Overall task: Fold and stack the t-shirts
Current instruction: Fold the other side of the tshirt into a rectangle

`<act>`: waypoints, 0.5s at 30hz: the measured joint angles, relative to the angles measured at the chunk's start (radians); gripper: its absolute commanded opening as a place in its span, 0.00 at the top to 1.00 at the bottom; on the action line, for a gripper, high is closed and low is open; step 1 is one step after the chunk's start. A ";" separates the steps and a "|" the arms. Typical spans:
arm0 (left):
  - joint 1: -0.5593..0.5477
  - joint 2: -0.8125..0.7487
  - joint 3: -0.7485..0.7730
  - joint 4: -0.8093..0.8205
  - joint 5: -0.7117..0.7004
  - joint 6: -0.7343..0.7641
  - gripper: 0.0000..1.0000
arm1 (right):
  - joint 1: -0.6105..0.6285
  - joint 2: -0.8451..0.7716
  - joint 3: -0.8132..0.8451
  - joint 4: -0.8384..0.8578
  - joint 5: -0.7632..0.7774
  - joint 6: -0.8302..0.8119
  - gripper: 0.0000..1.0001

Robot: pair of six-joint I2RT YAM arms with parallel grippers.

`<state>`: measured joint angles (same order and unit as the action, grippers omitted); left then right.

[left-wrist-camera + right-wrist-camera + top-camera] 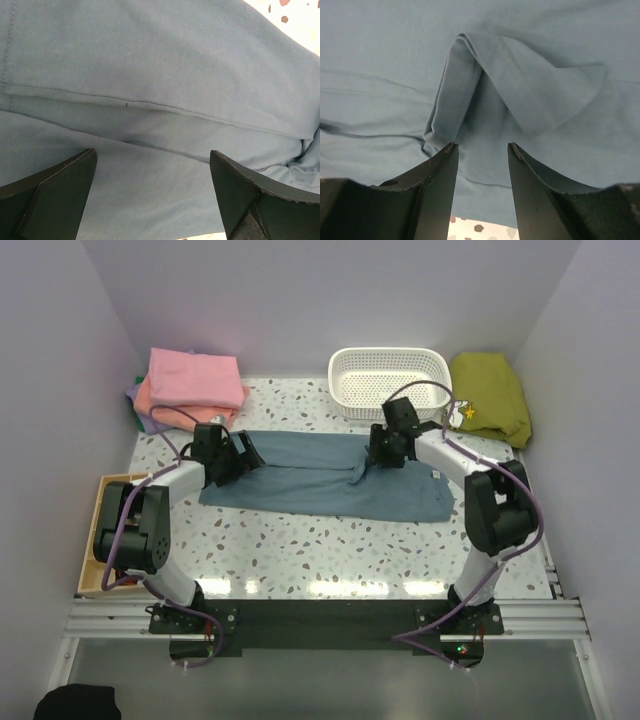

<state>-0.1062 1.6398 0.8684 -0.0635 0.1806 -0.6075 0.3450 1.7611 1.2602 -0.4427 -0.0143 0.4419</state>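
Left end effector [152, 165]: black fingers spread wide with nothing between them, low over cloth near the shirt's 9 o'clock end.

Right end effector [481, 150]: fingers parted by a narrower gap, tips just short of a raised, peaked ridge of fabric. No cloth pinched.

Dusty blue-grey cotton t-shirt [320, 490]: lies mid-desk as a long band running 9 to 3 o'clock, doubled over lengthwise. A stitched hem line crosses the left wrist view. Soft creases. Small white neck label [437, 474] near the 3 o'clock end.

Speckled white desk [300, 555]:
- 11 o'clock corner: stack of folded t-shirts [195, 380], pink on top, salmon-orange and lavender beneath.
- 12 to 1 o'clock: white perforated plastic basket [390, 380].
- 2 o'clock: crumpled olive-green cloth [490, 395].
- 8 o'clock edge: shallow wooden tray [98, 502].
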 measured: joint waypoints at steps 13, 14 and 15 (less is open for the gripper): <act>0.000 0.000 0.000 0.000 -0.001 0.000 0.00 | 0.053 0.179 0.207 -0.005 -0.046 -0.018 0.50; 0.000 0.000 0.000 0.000 0.000 0.000 0.00 | 0.053 0.179 0.212 0.000 -0.048 -0.019 0.50; 0.000 0.000 0.000 0.000 0.000 0.000 0.00 | 0.053 0.175 0.213 0.010 -0.047 -0.021 0.50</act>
<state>-0.1062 1.6398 0.8680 -0.0635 0.1802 -0.6071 0.3977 1.9366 1.4734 -0.4332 -0.0616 0.4206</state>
